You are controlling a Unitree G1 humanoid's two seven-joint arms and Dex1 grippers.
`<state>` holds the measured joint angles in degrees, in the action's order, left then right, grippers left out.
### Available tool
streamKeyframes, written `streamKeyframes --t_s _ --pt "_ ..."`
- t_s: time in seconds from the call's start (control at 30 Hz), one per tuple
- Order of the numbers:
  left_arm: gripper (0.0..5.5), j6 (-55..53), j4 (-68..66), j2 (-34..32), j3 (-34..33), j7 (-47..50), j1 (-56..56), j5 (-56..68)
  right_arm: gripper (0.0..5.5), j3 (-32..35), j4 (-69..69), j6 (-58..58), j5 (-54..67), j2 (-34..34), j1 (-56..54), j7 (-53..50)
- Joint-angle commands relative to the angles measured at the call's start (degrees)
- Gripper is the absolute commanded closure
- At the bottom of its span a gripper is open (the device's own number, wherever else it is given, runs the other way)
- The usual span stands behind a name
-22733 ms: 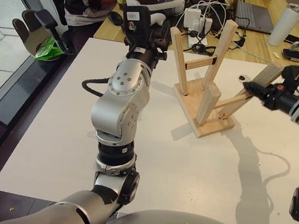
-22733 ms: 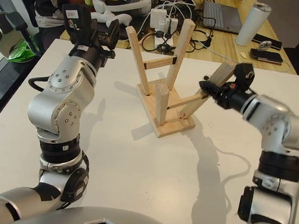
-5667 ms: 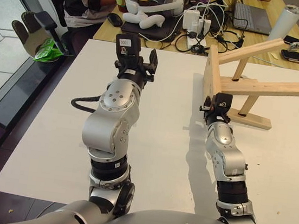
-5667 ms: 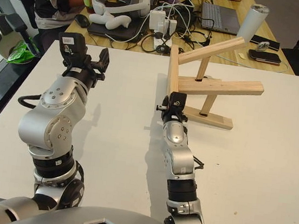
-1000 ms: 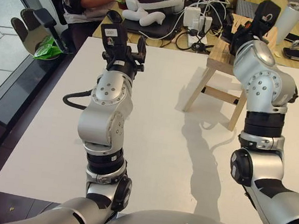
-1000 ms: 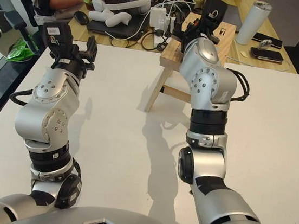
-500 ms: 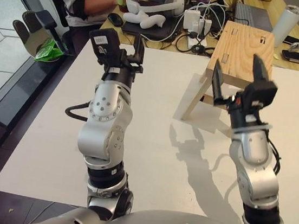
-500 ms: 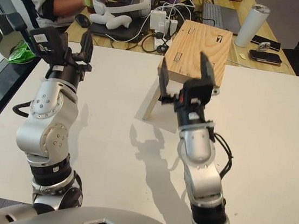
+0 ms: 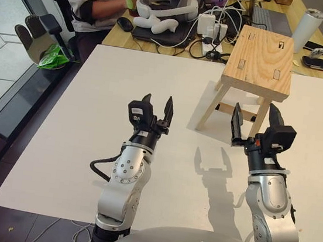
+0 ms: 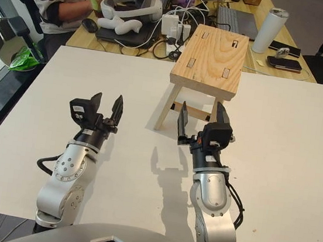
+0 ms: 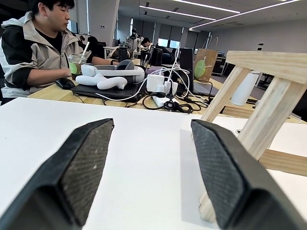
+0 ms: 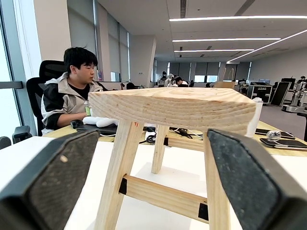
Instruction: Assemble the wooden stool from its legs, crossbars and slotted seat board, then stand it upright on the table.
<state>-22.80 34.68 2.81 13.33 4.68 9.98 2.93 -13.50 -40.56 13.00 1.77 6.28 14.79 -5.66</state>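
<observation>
The wooden stool [image 9: 261, 53] stands upright on the white table [image 9: 88, 141], towards its far right, with the slotted seat board on top and a crossbar [image 12: 163, 193] between the legs. My right gripper [image 9: 254, 116] is open, just in front of the stool's near legs, and holds nothing. The right wrist view looks at the stool [image 12: 177, 105] between the open fingers [image 12: 57, 187]. My left gripper [image 9: 157, 105] is open too, lower on the table to the left of the stool. The stool's legs [image 11: 268, 105] show beside it in the left wrist view.
Behind the table's far edge stands a wooden desk [image 9: 295, 37] with a white headset [image 9: 164, 6], cables and chargers [image 9: 211, 30], a laptop, a white tumbler [image 9: 308, 24] and phones. A person sits at its left end. Bare table surface lies left of and in front of the stool.
Both arms have drawn back towards me, and the left one has sunk lower. The right gripper has come away from the stool, which stays upright where it was; earlier it lay upside down, then on its side.
</observation>
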Motion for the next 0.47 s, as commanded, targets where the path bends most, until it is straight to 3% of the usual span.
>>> streamKeyframes --t_s 0.03,0.47 --pt "2.46 0.7 -1.0 0.6 -0.1 0.2 0.4 -0.5 1.32 0.4 -0.4 0.2 -2.0 -0.6 -0.5 0.3" --pt "2.46 0.3 -2.3 0.9 -0.9 -0.2 -0.2 0.4 1.32 -0.4 -0.8 -0.5 -6.0 -1.6 -0.9 2.2"
